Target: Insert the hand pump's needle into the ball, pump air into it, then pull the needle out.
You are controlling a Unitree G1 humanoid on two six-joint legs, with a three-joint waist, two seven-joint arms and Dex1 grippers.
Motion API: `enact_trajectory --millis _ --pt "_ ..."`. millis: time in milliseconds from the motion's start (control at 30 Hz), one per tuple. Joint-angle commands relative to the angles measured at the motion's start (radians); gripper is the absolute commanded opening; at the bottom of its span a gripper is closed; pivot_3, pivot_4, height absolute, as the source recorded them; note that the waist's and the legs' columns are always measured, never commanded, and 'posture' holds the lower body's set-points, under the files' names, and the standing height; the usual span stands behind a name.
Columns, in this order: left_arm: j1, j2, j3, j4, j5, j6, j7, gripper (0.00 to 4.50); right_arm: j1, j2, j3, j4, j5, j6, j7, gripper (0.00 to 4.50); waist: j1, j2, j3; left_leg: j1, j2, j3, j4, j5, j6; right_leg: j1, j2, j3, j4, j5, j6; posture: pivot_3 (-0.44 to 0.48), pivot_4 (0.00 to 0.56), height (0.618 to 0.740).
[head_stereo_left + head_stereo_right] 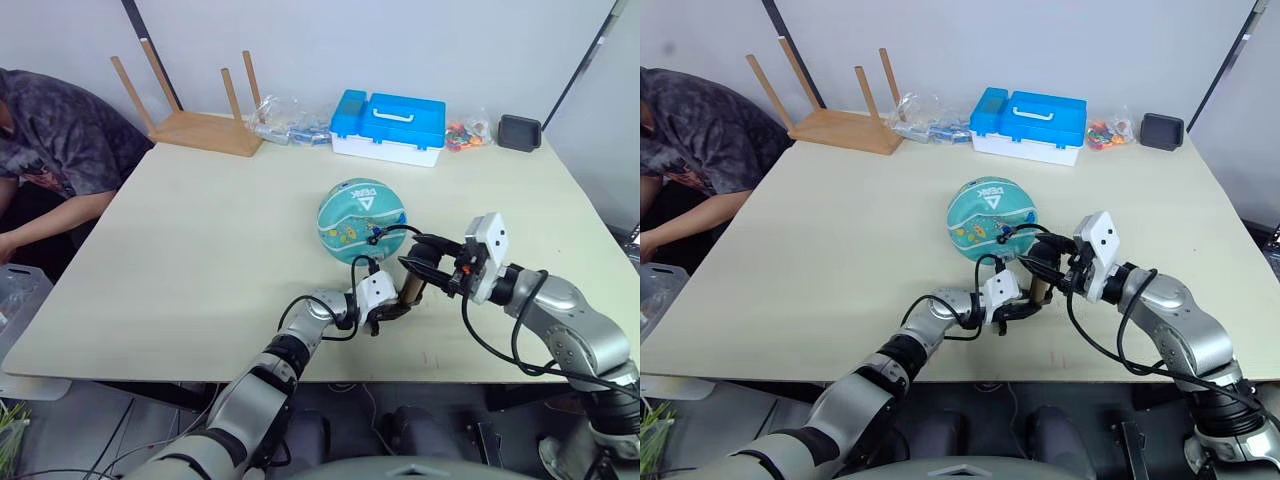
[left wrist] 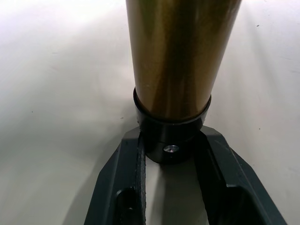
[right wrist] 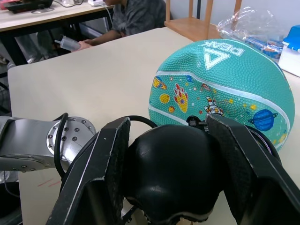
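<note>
Near the table's front edge, the left gripper clamps the hand pump's base and the right gripper grips its handle, cylinder roughly upright, the ball just beyond.

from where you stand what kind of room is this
Probably a lab or workshop, not a home: a plain work table carries a blue toolbox and an upturned wooden stool, with a person seated alongside.

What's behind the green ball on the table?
Behind the ball, at the table's far edge, sits a blue-and-white box beside a clear plastic bag. The ball covers a patch of table just behind it.
</note>
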Motion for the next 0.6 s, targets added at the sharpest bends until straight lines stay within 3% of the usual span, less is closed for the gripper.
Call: enact_trajectory --millis 33,333,600 --pt "0.056 0.028 -0.034 0.093 0.06 0.06 -0.011 0.95 -0.032 -0.034 -0.035 0.013 -0.003 0.101 -0.006 2.07 0.003 0.004 0.002 0.0 0.0 0.0 0.0 0.0 0.0 0.0 0.0 -0.001 0.0 0.0 0.0 0.0 0.15 0.74" --pt "0.059 0.013 -0.036 0.087 0.06 0.065 -0.007 0.95 -0.272 -0.181 -0.315 -0.169 0.317 0.373 -0.054 2.07 0.015 0.02 0.022 -0.013 -0.007 0.0 0.004 0.001 0.0 -0.009 -0.001 -0.001 0.0 0.004 0.008 0.0 0.15 0.74" --pt "0.051 0.007 -0.037 0.098 0.059 0.063 -0.006 0.95 -0.507 -0.334 -0.466 -0.118 0.611 0.554 -0.149 2.07 0.016 0.019 0.033 -0.022 -0.01 -0.003 0.012 0.001 0.001 -0.013 -0.004 -0.005 0.0 0.006 0.01 0.0 0.15 0.74"
